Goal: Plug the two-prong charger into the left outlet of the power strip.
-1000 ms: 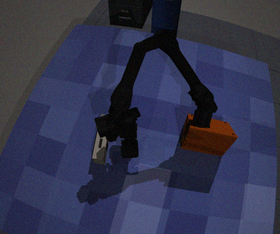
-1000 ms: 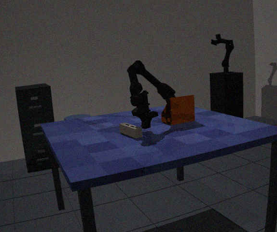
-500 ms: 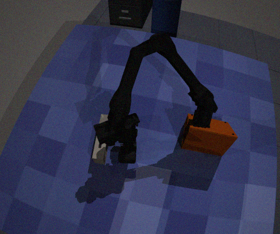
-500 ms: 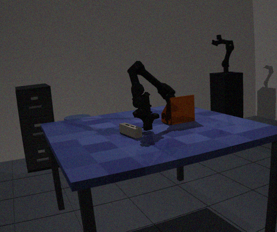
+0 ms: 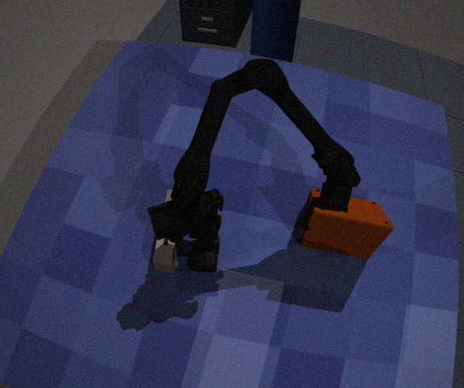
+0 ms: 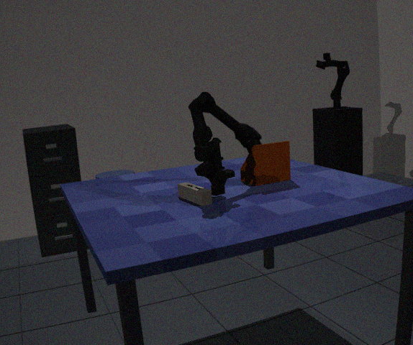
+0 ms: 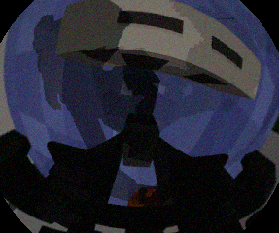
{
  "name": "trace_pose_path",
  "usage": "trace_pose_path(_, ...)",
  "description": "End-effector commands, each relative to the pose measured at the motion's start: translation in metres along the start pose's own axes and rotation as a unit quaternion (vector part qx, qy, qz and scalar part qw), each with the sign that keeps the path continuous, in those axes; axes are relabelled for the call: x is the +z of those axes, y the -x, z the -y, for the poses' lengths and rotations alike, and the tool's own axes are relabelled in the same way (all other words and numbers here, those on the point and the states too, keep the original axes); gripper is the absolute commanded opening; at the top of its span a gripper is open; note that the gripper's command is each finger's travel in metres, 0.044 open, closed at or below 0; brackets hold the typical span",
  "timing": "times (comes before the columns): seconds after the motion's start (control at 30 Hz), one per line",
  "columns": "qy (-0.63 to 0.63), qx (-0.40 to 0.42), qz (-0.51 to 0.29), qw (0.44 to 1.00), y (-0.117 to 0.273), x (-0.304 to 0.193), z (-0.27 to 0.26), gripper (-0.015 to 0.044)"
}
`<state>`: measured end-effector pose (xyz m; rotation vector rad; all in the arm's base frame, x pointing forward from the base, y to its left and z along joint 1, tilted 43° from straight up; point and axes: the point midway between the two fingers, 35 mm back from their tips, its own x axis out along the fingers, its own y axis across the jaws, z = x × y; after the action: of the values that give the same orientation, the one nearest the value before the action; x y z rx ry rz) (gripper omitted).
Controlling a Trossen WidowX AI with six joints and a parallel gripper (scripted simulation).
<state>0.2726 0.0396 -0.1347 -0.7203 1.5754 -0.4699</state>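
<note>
The pale power strip point(image 5: 164, 257) point(image 6: 193, 194) point(image 7: 154, 36) lies on the blue table, with dark slots on its top and dark openings along its side that faces the gripper. My gripper point(image 5: 203, 259) point(image 6: 218, 191) point(image 7: 138, 135) points down close beside the strip. It is shut on the dark charger point(image 7: 141, 131), which the top and exterior views do not let me tell apart from the fingers. In the wrist view, a dark shape runs from the charger to the strip's side. The prongs are not distinct, and I cannot tell whether they touch or enter an outlet.
An orange box point(image 5: 345, 231) point(image 6: 271, 163) stands by the arm's base on the blue table point(image 5: 240, 359) point(image 6: 285, 205). Dark drawers point(image 5: 209, 20) point(image 6: 52, 185) and a blue cylinder point(image 5: 275, 29) stand beyond the table. Another arm point(image 6: 339, 80) stands on a dark pedestal point(image 6: 337, 137) behind.
</note>
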Motion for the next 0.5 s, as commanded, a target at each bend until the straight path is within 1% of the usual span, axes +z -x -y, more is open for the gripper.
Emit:
trace_pose_path(0.0,-0.006,0.0,0.001,1.0,0.0,0.006,-0.001,0.0)
trace_pose_path(0.47,-0.016,0.0,0.001,1.0,0.0,0.02,-0.003,0.0)
